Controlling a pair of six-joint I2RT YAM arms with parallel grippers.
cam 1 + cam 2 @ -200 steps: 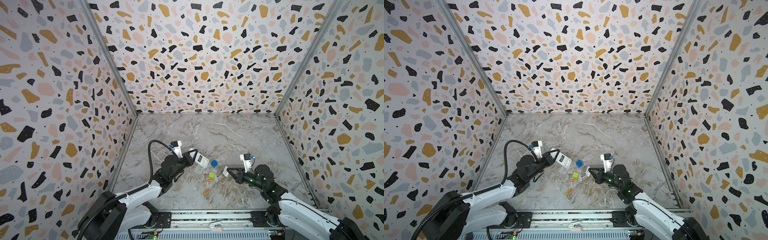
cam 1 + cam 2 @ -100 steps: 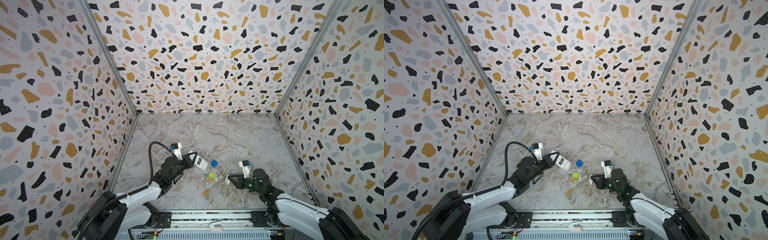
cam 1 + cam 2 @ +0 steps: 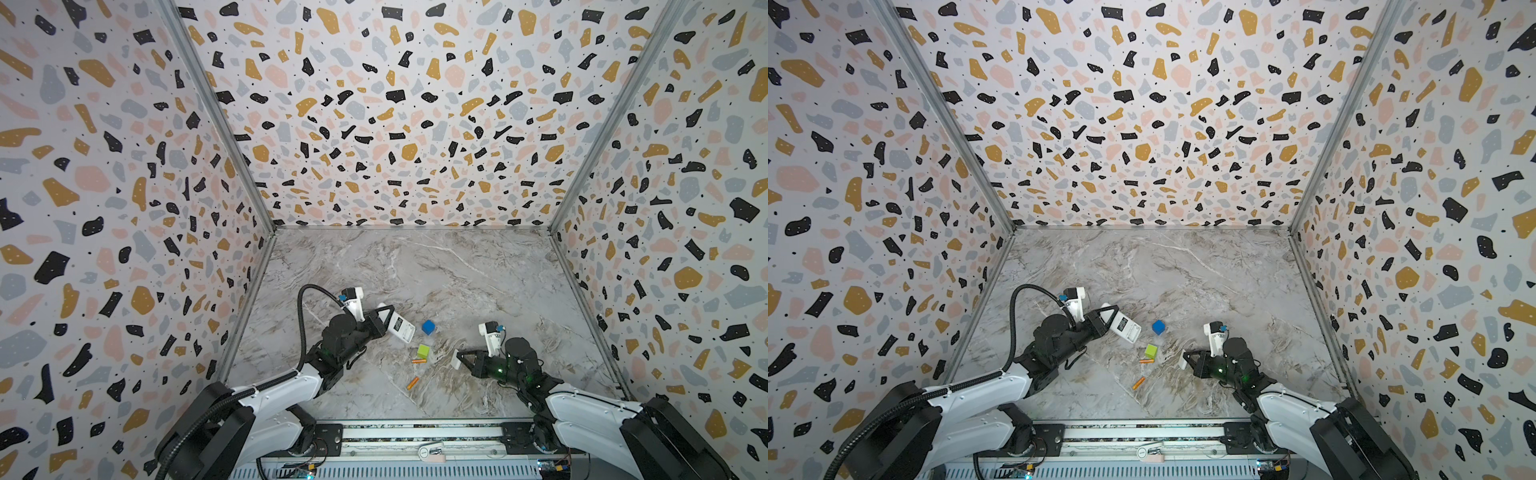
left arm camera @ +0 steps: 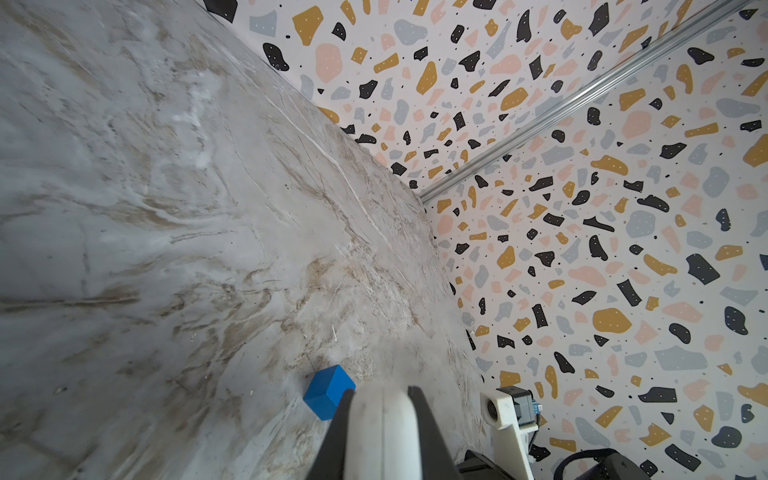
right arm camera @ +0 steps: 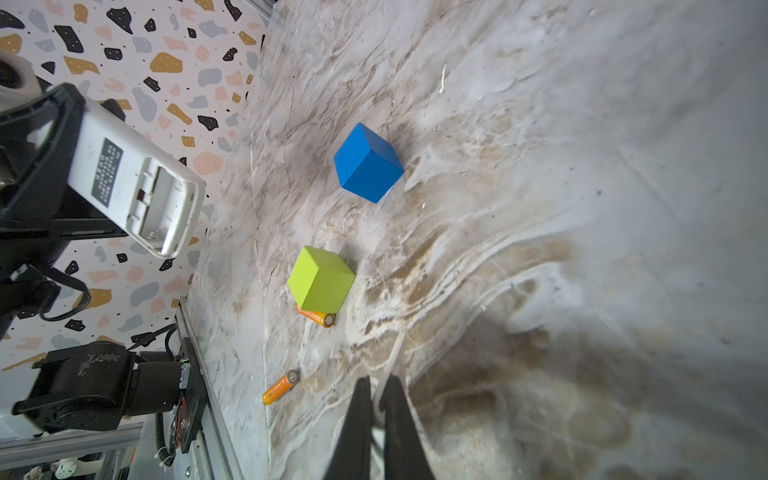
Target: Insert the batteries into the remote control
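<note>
Speckled terrazzo walls close in a marbled grey counter (image 3: 457,274). The left arm reaches in from the near left corner with its forearm low and its wrist turned to the right and toward the back. The left pincer (image 3: 383,316) is clenched on one end of the remote control (image 3: 400,327), which appears lifted off the counter. The white back faces up, and the right wrist view shows the battery bay (image 5: 160,208) open and empty. The free end points toward the green cube (image 3: 428,327).

The right arm comes in from the near right, bent low. The right pincer (image 3: 461,357) points left, just above the counter. Its jaws are almost together, pinching a small white piece (image 3: 454,361).

Both batteries lie loose on the counter, between the two pincers. The first battery (image 3: 419,361) rests against the near side of the green cube (image 3: 423,351), near the right pincer's tip. The second battery (image 3: 412,382) lies apart from it, closer to the front rail. Neither touches a pincer or the remote control.
</note>
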